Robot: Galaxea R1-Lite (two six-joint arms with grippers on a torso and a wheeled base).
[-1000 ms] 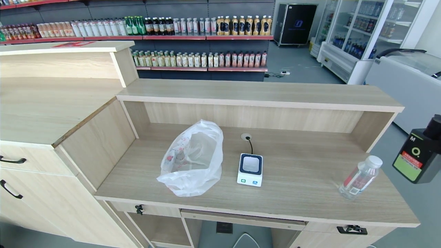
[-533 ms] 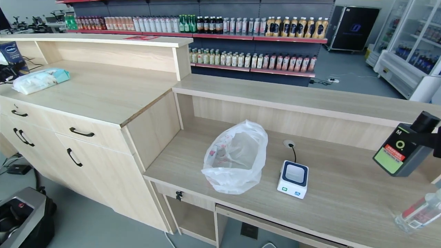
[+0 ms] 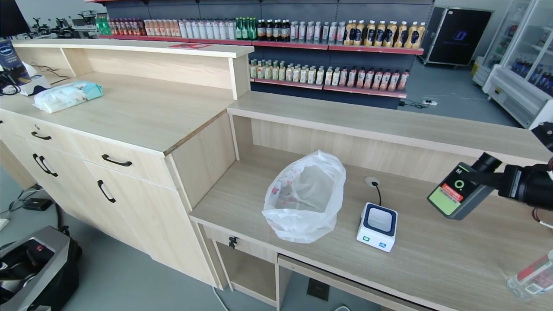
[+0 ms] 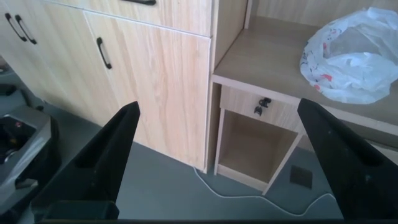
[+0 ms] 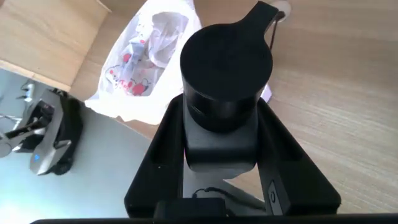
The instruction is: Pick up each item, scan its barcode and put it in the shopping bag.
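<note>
My right gripper (image 3: 503, 181) is shut on a dark grey bottle (image 3: 458, 194) with a black cap and a green label, held tilted above the counter to the right of the white barcode scanner (image 3: 376, 226). From the right wrist, the bottle's cap (image 5: 227, 62) sits between the black fingers (image 5: 155, 168), right of the shopping bag (image 5: 143, 68). The translucent white shopping bag (image 3: 304, 196) lies open left of the scanner. A clear water bottle (image 3: 533, 278) stands at the counter's right front. My left gripper (image 4: 217, 165) hangs open over the floor beside the cabinets, the bag (image 4: 354, 56) farther off.
A higher counter (image 3: 142, 108) with drawers stands to the left, with a tissue pack (image 3: 67, 96) on it. A raised shelf (image 3: 389, 125) backs the work surface. The scanner's cable runs to a hole (image 3: 371, 181). A black machine (image 3: 30, 268) sits on the floor.
The head camera has swung left, shifting the whole picture right. My right gripper has carried the dark bottle leftward, closer to the scanner.
</note>
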